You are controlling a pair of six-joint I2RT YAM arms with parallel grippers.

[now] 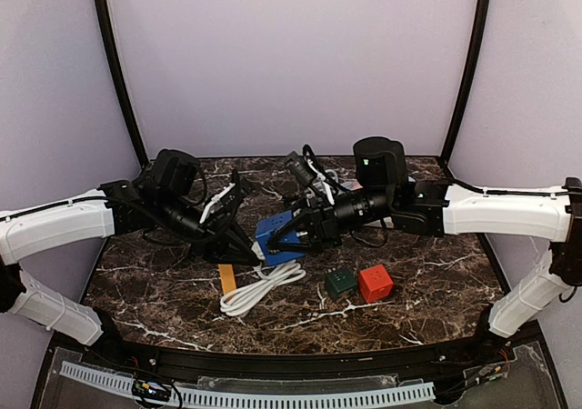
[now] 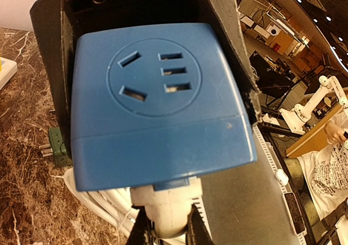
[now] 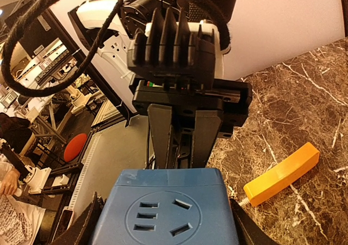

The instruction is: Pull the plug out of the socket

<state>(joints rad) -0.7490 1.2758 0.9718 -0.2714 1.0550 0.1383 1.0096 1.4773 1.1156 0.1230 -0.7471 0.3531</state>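
Observation:
The blue cube socket (image 1: 278, 233) sits between both arms at mid table. My right gripper (image 3: 166, 223) is shut on the socket (image 3: 168, 209), with its dark fingers (image 3: 87, 226) pressed to the socket's two sides. A white plug (image 2: 167, 209) sticks into the socket's (image 2: 157, 114) left face. My left gripper (image 2: 166, 226) is shut on the plug, one black finger on each side. In the right wrist view the plug is hidden behind the socket, and the left arm's fingers (image 3: 163, 130) reach in from the far side.
The plug's white cable (image 1: 261, 288) lies coiled in front of the socket. A green cube (image 1: 340, 284) and a red cube (image 1: 375, 283) stand to its right. An orange piece (image 3: 283, 174) lies on the marble table (image 1: 436, 282) beside the left gripper (image 1: 247, 248).

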